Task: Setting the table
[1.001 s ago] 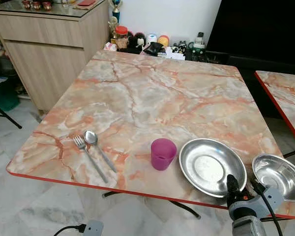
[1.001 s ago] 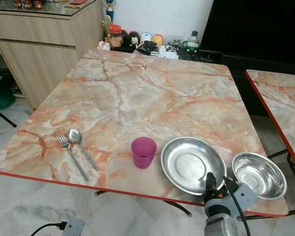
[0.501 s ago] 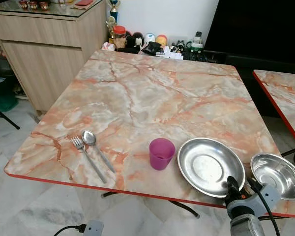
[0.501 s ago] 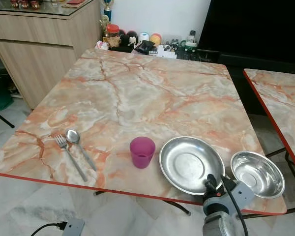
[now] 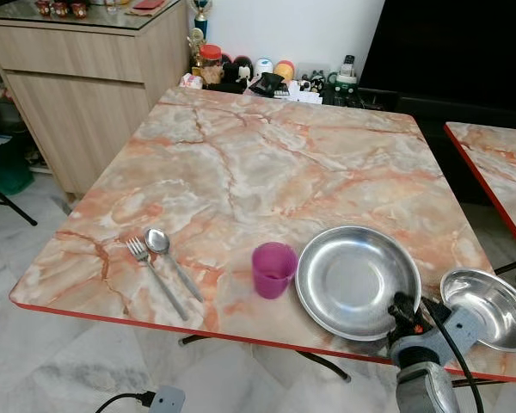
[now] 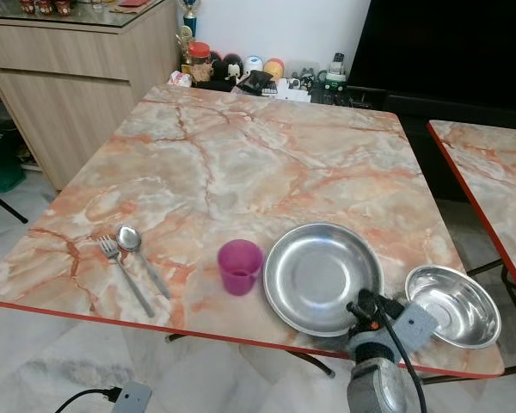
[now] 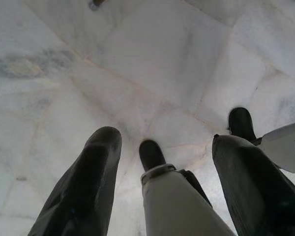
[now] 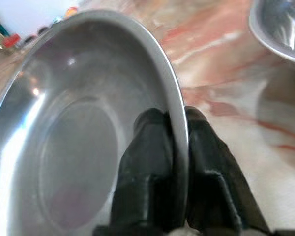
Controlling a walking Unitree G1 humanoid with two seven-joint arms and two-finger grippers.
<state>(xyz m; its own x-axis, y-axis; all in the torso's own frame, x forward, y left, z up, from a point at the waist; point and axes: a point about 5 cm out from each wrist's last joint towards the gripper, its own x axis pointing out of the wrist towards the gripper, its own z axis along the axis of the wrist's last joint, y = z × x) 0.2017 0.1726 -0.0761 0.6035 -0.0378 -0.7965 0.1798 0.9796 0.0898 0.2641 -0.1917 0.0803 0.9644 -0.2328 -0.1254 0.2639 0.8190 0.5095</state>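
I see the table's far half open for passage. Along its near edge, fork, spoon, cup, plate and bowl crowd my way.

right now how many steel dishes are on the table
2. The large steel plate sits near the front edge beside the purple cup, its rim pinched by the right gripper. The smaller steel bowl is at the front right corner.

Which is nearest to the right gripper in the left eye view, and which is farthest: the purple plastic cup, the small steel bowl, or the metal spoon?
From the right gripper:
1. Small steel bowl, just to its right, at the table's near edge.
2. Purple plastic cup, to its left, beyond the steel plate it grips.
3. Metal spoon, far left, beside the fork.
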